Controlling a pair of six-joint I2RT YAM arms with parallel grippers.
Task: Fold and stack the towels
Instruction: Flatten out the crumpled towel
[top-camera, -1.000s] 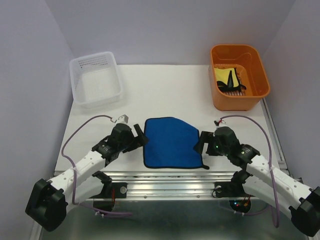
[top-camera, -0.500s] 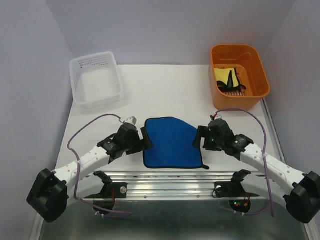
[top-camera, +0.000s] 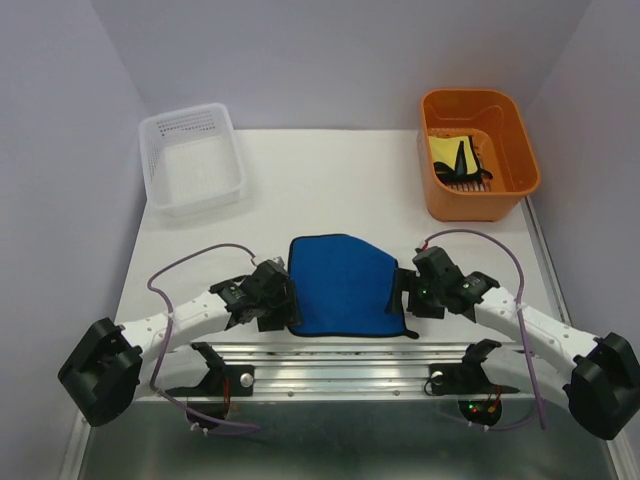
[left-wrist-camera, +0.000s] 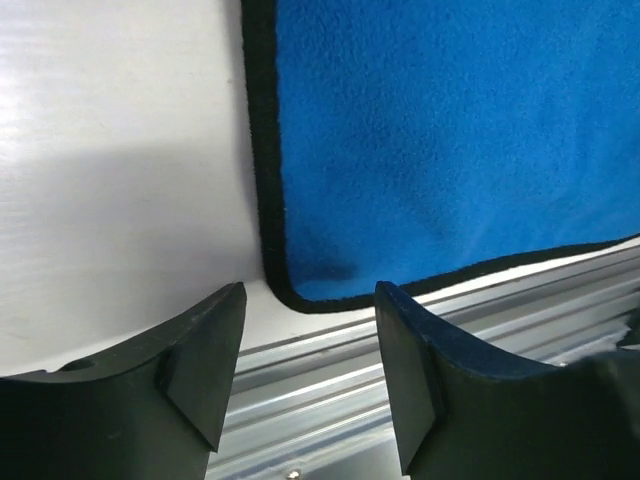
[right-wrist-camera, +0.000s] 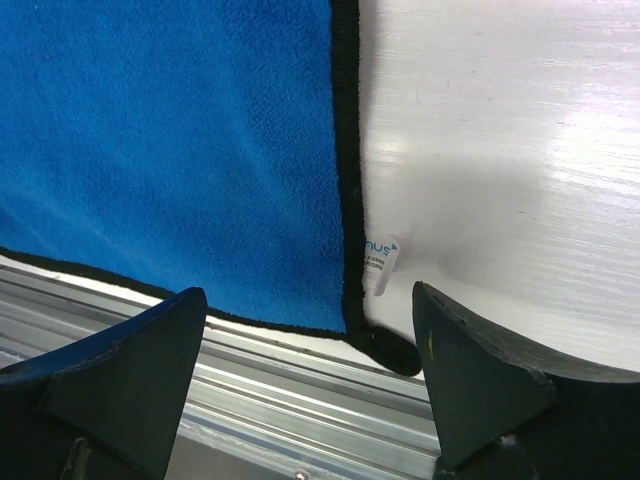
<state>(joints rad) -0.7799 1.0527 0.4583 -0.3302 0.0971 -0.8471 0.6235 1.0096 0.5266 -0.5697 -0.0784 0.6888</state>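
blue towel (top-camera: 345, 285) lies flat on the table (top-camera: 330, 190); left gripper (left-wrist-camera: 308, 300) and right gripper (right-wrist-camera: 310, 305) both spread open at its near corners.

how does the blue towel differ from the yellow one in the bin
The blue towel lies spread flat on the table; the yellow towel sits bunched in the orange bin. The left gripper and right gripper, both open, flank the blue towel; neither is near the yellow towel. Both are cloths.
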